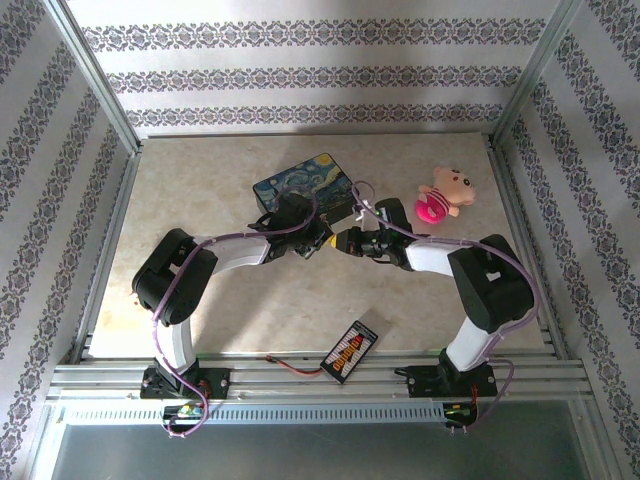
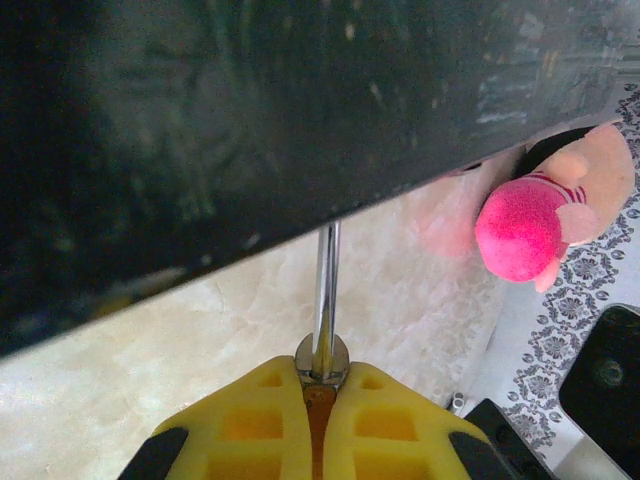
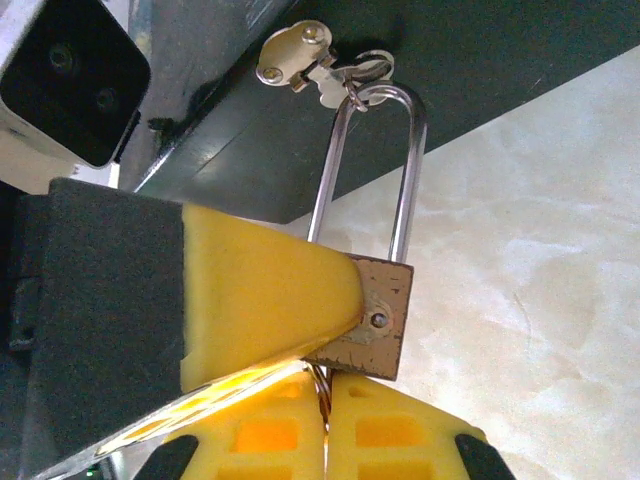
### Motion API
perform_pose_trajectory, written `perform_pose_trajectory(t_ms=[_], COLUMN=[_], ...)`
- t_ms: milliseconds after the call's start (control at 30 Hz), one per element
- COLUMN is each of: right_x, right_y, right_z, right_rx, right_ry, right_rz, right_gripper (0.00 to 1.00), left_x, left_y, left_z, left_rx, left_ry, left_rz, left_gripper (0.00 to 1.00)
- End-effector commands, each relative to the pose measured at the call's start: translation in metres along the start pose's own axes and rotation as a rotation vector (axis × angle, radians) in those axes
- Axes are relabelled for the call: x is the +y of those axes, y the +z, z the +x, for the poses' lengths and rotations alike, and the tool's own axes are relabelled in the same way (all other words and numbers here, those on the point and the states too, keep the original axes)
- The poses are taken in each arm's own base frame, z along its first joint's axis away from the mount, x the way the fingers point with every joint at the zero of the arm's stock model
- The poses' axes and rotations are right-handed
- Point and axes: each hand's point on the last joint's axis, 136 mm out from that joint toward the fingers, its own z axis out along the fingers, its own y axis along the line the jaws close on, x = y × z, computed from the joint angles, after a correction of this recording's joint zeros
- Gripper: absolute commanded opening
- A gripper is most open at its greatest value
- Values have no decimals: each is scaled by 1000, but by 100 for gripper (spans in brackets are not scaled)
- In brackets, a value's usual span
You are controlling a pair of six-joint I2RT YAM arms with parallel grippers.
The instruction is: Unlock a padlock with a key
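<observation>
Just left of the padlock: the left gripper, shut tight on its brass body. Above the padlock, a silver shackle threaded through the hasp of the dark box, not yet sprung. On the padlock's right, pressed against its base end: the right gripper, pinched together on a sliver of grey metal judged to be the key. Well right of the padlock, a pink plush toy. Risks from here: the key twisting in the pads instead of in the cylinder, if gripped too near its edge; the padlock swinging on the hasp and binding the key, given any slack in the left hold. Hidden between pads and brass: keyway, most of the key, depth of insertion.
</observation>
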Motion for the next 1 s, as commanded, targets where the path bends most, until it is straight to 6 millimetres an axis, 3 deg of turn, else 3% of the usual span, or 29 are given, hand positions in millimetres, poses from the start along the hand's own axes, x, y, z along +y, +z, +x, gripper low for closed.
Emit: perform_pose_trajectory(t_ms=[0,500,600,833,967], right_x=[-7,-15,-18,-24,-27], right_y=[-6,-3,-5,-4,-4], right_z=[-31,-44,-45,-45,-45], right_rx=[-130,-208,-229,-249,-264], right_ry=[85,294,325,368,374], right_rz=[-45,-186,-204,-231,-237], right_gripper=[0,0,0,0,0], left_x=[27,28,26,21,20], left_y=[1,5,4,3,0], left_z=[40,41,41,39,36], left_rx=[169,184,182,172,157], left_ry=[-69,-95,-96,-85,-68], left_rz=[-70,-57,-46,-34,-32], left_gripper=[1,13,27,36,55])
